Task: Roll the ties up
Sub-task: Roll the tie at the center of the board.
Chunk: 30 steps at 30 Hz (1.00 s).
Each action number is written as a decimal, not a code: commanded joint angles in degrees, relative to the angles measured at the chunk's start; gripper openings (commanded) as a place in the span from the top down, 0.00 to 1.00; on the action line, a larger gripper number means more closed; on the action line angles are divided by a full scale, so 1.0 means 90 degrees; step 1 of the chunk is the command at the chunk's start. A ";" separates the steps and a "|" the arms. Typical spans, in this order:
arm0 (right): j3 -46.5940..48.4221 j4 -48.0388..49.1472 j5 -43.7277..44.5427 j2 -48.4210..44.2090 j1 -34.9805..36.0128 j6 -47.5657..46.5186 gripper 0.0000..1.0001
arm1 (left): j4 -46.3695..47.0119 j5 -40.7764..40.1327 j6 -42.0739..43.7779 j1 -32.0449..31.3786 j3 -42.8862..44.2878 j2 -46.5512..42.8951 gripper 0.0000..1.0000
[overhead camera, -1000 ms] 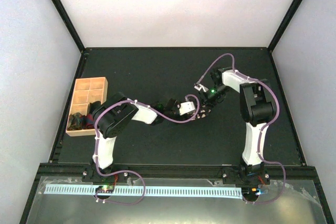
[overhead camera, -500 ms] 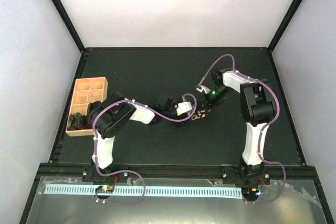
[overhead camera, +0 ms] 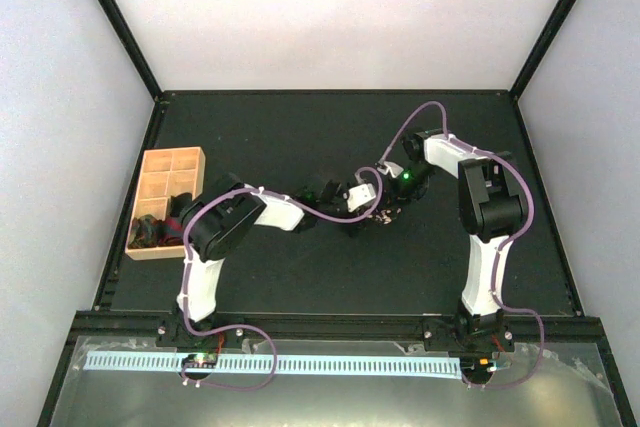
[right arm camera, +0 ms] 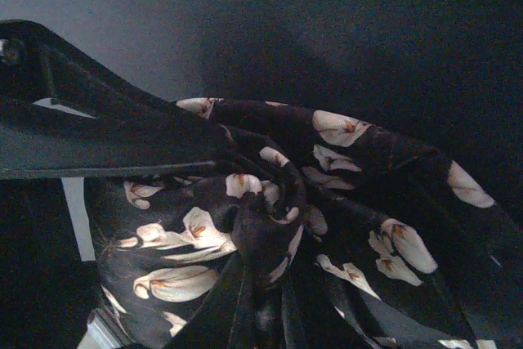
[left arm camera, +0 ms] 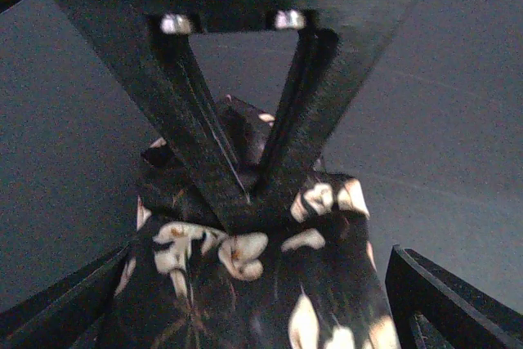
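The tie (right arm camera: 359, 169), dark with pale petal-shaped speckles, lies bunched in a loose roll on the black table (overhead camera: 300, 137) between both arms, small in the top view (overhead camera: 387, 215). My right gripper (right arm camera: 263, 239) is shut on a fold at the middle of the bundle. In the left wrist view its two fingers (left arm camera: 204, 145) meet in a V on the tie (left arm camera: 245, 284). My left gripper (left arm camera: 261, 304) is open, with one finger at each side of the bundle and apart from it. In the top view the left gripper (overhead camera: 374, 207) and the right gripper (overhead camera: 394, 205) meet at mid-table.
A tan wooden compartment tray (overhead camera: 185, 158) sits at the table's left edge with dark rolled fabric (overhead camera: 150, 232) in its near cells. Purple cables (overhead camera: 330, 219) loop along both arms. Black frame rails (overhead camera: 340, 94) border the table.
My left gripper has opened wide around the bundle and shifted slightly away from the bases. My right gripper has closed onto the tie's fold.
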 commanded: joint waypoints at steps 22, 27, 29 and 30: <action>-0.0637 0.0788 0.0725 0.0485 0.0522 0.0596 0.98 | 0.0112 0.0463 0.0144 0.0434 -0.1320 -0.0914 0.20; -0.0447 0.0566 0.1426 0.0537 0.0522 0.0876 0.98 | 0.0468 0.0611 -0.0104 0.0368 -0.0959 -0.0558 0.18; -0.0320 0.0500 0.1478 0.0589 0.0522 0.0900 0.98 | 0.0489 0.0605 -0.0153 0.0322 -0.0709 -0.0344 0.18; -0.0292 0.0502 0.1470 0.0593 0.0522 0.0909 0.98 | 0.0503 0.0582 -0.0175 0.0291 -0.0620 -0.0261 0.19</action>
